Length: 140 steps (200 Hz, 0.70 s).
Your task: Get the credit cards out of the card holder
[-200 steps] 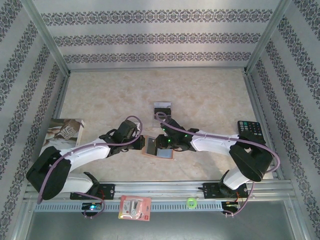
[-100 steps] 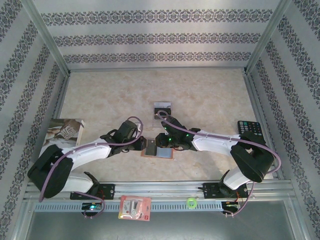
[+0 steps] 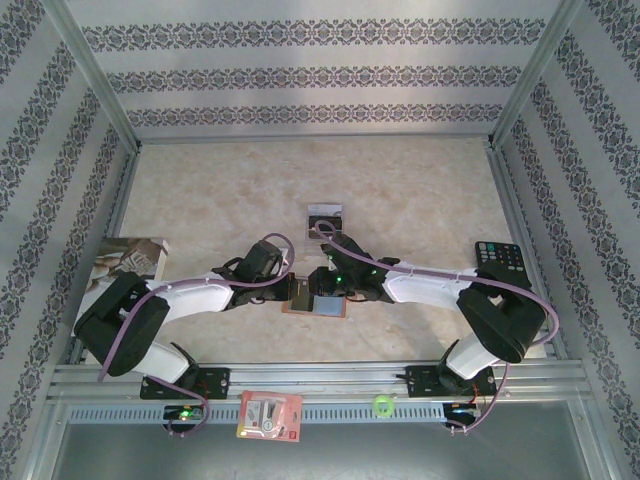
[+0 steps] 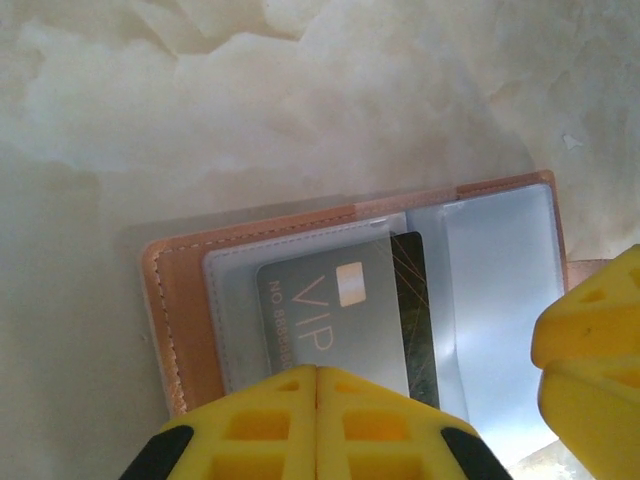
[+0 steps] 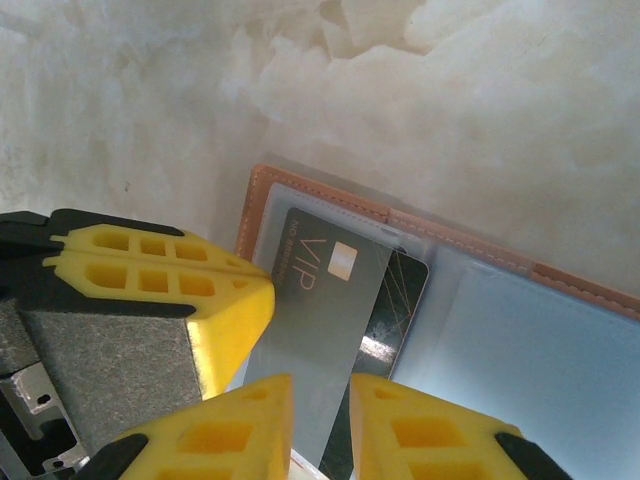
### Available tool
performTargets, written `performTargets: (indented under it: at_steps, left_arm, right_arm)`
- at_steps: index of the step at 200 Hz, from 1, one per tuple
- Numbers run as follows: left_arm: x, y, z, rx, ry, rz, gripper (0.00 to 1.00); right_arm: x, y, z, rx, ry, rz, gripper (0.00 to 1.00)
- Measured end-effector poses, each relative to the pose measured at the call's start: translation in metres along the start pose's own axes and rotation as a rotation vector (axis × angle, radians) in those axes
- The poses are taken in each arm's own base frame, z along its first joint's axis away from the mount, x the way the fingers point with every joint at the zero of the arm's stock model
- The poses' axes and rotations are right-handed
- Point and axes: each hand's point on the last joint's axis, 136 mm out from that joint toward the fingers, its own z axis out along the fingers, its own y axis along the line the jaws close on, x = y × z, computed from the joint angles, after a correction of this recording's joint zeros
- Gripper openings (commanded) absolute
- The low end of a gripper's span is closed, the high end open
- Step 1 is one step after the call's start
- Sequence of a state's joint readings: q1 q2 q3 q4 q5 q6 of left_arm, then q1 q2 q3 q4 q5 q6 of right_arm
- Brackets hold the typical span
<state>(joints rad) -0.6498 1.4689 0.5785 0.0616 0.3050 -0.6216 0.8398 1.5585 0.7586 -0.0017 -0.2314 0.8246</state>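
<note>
Lab test cell: aluminium frame (image 3: 92,80), wallpapered walls (image 3: 320,75), marble-look table (image 3: 400,190).

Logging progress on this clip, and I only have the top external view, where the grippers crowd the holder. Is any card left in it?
Observer: Yes. The left wrist view shows a grey VIP card in the holder's clear pocket.
Operator: Just that one?
Observer: No. A dark card sits behind it, with one long edge sticking out.
Operator: Does the left gripper hold the grey one?
Observer: The left gripper has its fingers closed together over that card's near end. I can't see a pinch on it.
</note>
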Motion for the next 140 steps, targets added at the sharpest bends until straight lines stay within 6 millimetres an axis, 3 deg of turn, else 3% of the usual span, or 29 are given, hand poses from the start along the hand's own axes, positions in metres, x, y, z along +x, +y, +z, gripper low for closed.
performTargets:
  at_steps: [140]
  left_arm:
    - [-0.001,0.004,0.007,0.02,-0.055,-0.011,0.01]
  right_arm:
    - [0.01,-0.02,0.018,0.028,0.051,0.096,0.23]
